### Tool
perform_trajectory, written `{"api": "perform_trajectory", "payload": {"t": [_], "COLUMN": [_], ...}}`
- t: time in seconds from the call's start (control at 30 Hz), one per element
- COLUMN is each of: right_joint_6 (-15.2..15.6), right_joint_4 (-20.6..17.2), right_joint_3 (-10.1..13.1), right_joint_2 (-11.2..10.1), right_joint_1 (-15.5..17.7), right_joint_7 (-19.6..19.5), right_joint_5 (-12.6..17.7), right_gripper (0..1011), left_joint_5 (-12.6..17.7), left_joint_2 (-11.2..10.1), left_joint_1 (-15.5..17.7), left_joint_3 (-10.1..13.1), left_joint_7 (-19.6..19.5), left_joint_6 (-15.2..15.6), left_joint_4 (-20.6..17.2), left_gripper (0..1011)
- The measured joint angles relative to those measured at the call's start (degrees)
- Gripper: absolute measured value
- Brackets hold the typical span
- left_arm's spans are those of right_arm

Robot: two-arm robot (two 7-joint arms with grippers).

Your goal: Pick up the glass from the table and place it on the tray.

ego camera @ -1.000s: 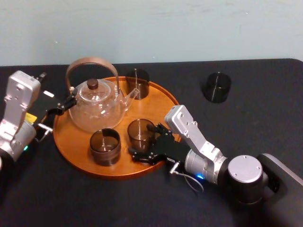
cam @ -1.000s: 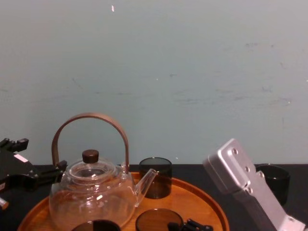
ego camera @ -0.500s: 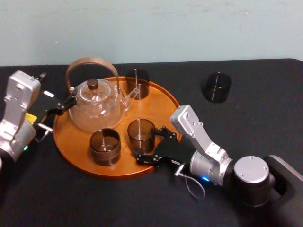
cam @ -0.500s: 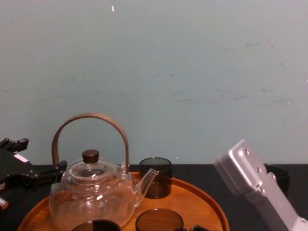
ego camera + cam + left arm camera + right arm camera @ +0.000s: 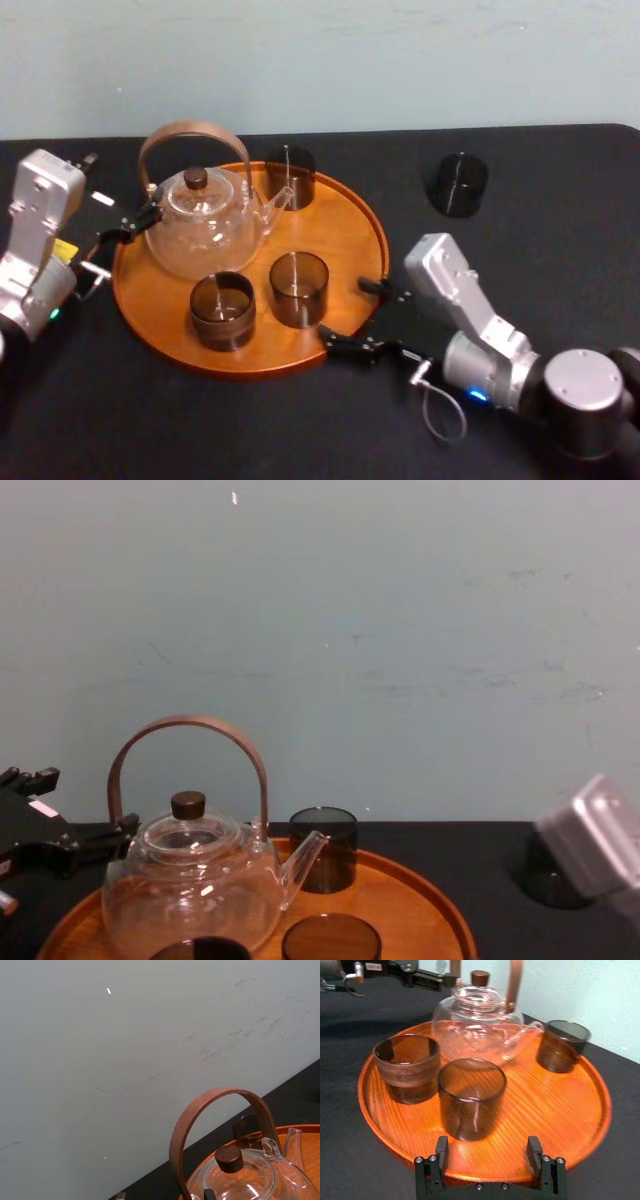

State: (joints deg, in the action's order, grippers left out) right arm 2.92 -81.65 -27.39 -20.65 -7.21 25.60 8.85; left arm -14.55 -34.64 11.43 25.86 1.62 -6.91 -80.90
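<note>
1. The near-right glass, smoky and see-through, stands upright on the tray, in its near half and a little right of centre. Nothing touches it.
2. The right gripper sits low at the tray's near right rim, pointing left and away toward that glass. Its jaws are spread wide and hold nothing. The glass stands just beyond them, apart from both.
3. The near-left glass, browner in tone, stands upright just beside the first on its left. The two are not touching.
4. A glass teapot with a brown hoop handle and a dark lid knob occupies the tray's far left part, spout pointing right.
5. The far glass stands at the tray's far rim, just past the spout.
6. The round wooden tray rests on the black table, left of centre.
7. The loose glass, dark, stands upright on the table far to the right, well apart from the tray. In the chest view the right arm partly covers it.
8. The left gripper is at the tray's left edge, close beside the teapot. It is fully open.
</note>
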Motion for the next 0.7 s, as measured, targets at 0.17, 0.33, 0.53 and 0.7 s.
{"api": "perform_trajectory", "payload": {"t": [0.17, 0.33, 0.53, 0.7], "right_joint_6": [-0.1, -0.4, -0.6, -0.9], "right_joint_4": [-2.0, -3.2, -4.0, -4.3], "right_joint_3": [1.9, 4.6, 6.9, 8.6], "right_joint_2": [-1.6, -3.0, -4.1, -4.5], "right_joint_1": [2.0, 4.2, 5.7, 6.5], "right_joint_7": [-0.5, -1.6, -2.8, -3.4], "right_joint_5": [1.4, 2.9, 3.6, 4.2], "right_gripper": [1002, 1002, 1003, 1002], "left_joint_5": [0.0, 0.0, 0.0, 0.0], "left_joint_2": [0.0, 0.0, 0.0, 0.0], "left_joint_1": [0.0, 0.0, 0.0, 0.0], "left_joint_3": [0.0, 0.0, 0.0, 0.0], "left_joint_7": [0.0, 0.0, 0.0, 0.0], "left_joint_6": [0.0, 0.0, 0.0, 0.0], "left_joint_4": [0.0, 0.0, 0.0, 0.0], "left_gripper": [1010, 1010, 1010, 1010]}}
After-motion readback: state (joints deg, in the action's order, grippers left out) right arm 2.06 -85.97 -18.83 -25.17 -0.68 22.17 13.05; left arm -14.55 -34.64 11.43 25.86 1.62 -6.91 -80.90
